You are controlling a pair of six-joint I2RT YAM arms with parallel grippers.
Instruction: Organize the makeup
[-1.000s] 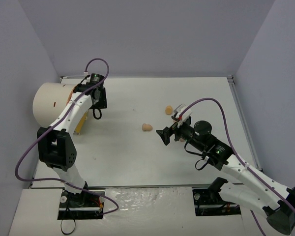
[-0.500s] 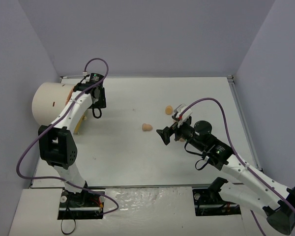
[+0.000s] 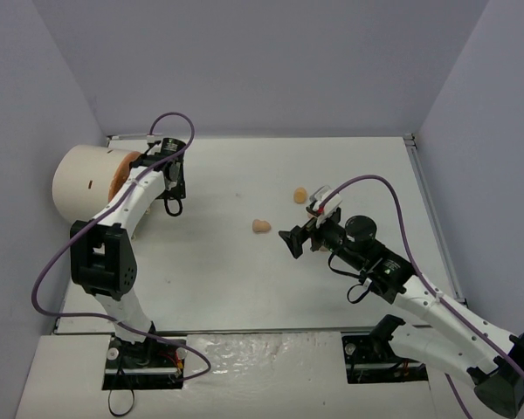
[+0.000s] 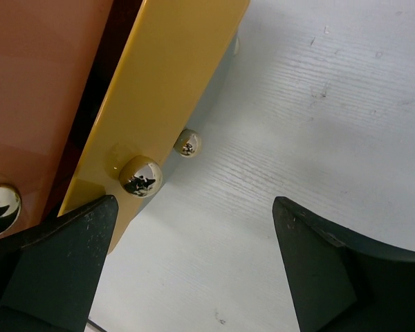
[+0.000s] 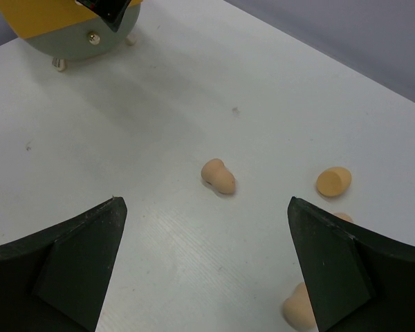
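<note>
1. Right claw [image 3: 288,243] is wide apart and holds nothing. It hangs well above the tabletop [image 3: 244,279].
2. One peach sponge [image 5: 218,176] lies on the tabletop straight ahead of it. It is near, but nothing touches it.
3. That sponge lies slanted, not lined up with my fingers.
4. Some other sponges [image 5: 333,181] sit off to the right side.
5. My left claw [image 4: 195,207] is apart and empty too, well away beside the big cream cylinder [image 3: 83,179].
6. So I think my right arm is the nearer one. It may need a small turn to pinch the sponge across its thin side.
</note>
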